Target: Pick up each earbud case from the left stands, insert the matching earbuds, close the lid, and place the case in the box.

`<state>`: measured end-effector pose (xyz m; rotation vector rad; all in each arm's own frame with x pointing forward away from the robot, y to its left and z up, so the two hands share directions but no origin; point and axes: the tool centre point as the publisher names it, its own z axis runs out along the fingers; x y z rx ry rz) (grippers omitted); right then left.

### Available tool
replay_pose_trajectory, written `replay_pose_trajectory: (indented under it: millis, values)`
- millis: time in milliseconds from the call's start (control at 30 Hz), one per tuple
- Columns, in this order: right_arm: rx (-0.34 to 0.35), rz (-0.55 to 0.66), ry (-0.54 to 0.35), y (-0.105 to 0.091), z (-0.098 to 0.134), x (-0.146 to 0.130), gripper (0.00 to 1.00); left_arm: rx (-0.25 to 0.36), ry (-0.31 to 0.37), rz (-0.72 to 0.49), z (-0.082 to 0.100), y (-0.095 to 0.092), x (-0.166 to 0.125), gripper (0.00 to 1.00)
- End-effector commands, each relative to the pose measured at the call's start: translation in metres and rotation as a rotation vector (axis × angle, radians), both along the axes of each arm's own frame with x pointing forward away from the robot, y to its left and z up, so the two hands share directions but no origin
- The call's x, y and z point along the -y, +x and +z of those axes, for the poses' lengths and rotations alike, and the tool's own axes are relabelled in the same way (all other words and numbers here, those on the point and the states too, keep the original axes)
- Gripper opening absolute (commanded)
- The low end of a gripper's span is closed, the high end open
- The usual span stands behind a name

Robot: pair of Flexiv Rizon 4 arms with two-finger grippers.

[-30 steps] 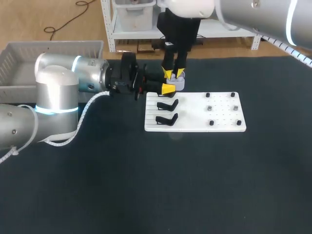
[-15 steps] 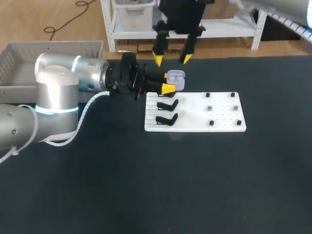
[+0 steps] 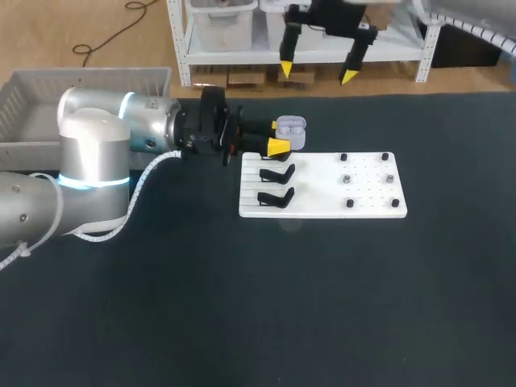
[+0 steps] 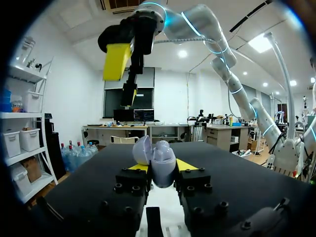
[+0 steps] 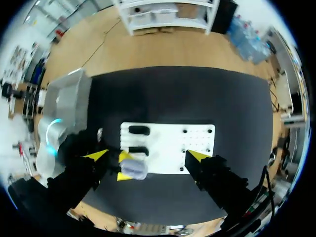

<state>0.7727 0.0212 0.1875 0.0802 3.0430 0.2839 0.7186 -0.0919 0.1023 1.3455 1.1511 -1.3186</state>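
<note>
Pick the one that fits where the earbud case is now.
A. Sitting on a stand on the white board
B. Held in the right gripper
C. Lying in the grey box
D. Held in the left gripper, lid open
D: the case sits clamped between the yellow fingers of the left gripper with its lid up, while the right gripper hangs open and empty above the table's far edge.

No text, labels or numbers readable in any view. Earbud case (image 3: 291,134) shows no legible marking. Same for the white stand board (image 3: 319,198).
</note>
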Motion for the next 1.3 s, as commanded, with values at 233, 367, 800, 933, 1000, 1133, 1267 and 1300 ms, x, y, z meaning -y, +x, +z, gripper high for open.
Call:
replay_pose_trajectory:
  millis: [233,367,800,933,1000,1133,1267,1300]
  values:
    - [0.131,-0.082,-0.06,0.0,-0.028,0.009,1.0,0.0,0.001,0.0,0.0,0.0,0.0,0.0]
    - [0.108,-0.069,-0.069,-0.005,-0.038,0.01,1.0,0.0,0.001,0.0,0.0,0.0,0.0,0.0]
    - [0.06,-0.038,-0.089,-0.022,-0.058,0.014,1.0,0.0,0.001,0.0,0.0,0.0,0.0,0.0]
    - [0.052,-0.034,-0.09,-0.023,-0.062,0.013,1.0,0.0,0.001,0.0,0.0,0.0,0.0,0.0]
    - [0.049,-0.032,-0.089,-0.024,-0.063,0.012,1.0,0.0,0.001,0.0,0.0,0.0,0.0,0.0]
    - [0.041,-0.027,-0.085,-0.029,-0.064,0.01,1.0,0.0,0.001,0.0,0.0,0.0,0.0,0.0]
    - [0.034,-0.025,-0.081,-0.033,-0.064,0.011,1.0,0.0,0.001,0.0,0.0,0.0,0.0,0.0]
    - [0.033,-0.025,-0.08,-0.035,-0.064,0.011,1.0,0.0,0.001,0.0,0.0,0.0,0.0,0.0]
